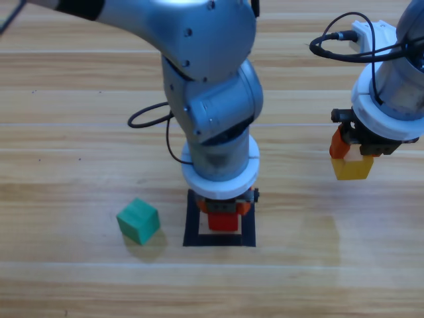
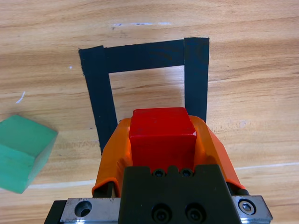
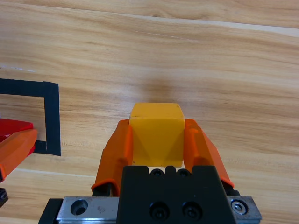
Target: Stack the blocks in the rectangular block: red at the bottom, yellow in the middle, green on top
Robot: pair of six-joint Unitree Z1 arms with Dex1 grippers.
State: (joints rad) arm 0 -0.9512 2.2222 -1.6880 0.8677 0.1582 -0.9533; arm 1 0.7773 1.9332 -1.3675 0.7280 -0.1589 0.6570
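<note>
Red cube (image 2: 162,135) is clamped between the orange jaws of the left gripper (image 2: 162,140), closed onto two opposite side faces, and is held at the black tape outline (image 2: 98,88); from above it sits inside the rectangular block's opening (image 1: 196,225), whether touching the table (image 1: 79,132) cannot be told. Yellow cube (image 3: 156,133) is pinched the same way in the right gripper (image 3: 156,140), carried clear of the table, to the right of the outline and well apart from it. Green cube (image 1: 138,220) lies free on the wood, turned at an angle, just beside the outline's left edge. All three are judged light, rigid and matte, so little slip is expected and a modest squeeze should do; no fragility is apparent. Best hold is judged to be flat on two parallel sides, mid-height or above, so the bottom face is left free for seating. Green's skew calls for wrist rotation to square the jaws. Outline is only slightly wider than a cube, so centring is tight.
</note>
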